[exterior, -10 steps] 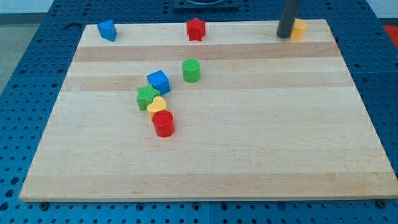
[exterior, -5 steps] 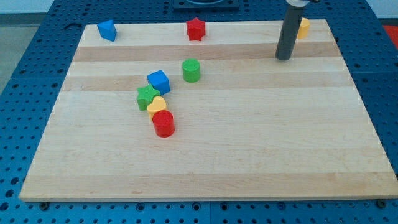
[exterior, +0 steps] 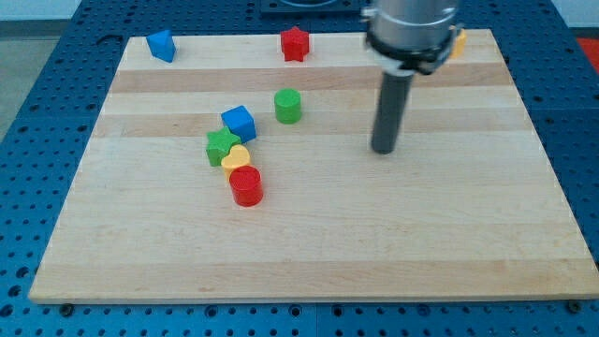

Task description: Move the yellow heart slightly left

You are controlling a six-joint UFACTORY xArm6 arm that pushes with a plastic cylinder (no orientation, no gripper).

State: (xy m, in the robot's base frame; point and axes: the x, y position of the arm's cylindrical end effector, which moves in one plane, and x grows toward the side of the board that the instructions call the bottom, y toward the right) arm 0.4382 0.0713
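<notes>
With no jaws, my tip, mid-frame, should nudge the light, slippery-looking yellow heart on its right edge, though it sits wedged between the green block and red cylinder.

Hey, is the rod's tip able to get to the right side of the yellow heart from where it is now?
Probably yes. My tip stands well to the view's right of the yellow heart, with bare board between; the red cylinder sits just below that side.

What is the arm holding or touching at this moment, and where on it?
Nothing. My tip rests on bare board, well to the view's right of the yellow heart and touching no block.
</notes>
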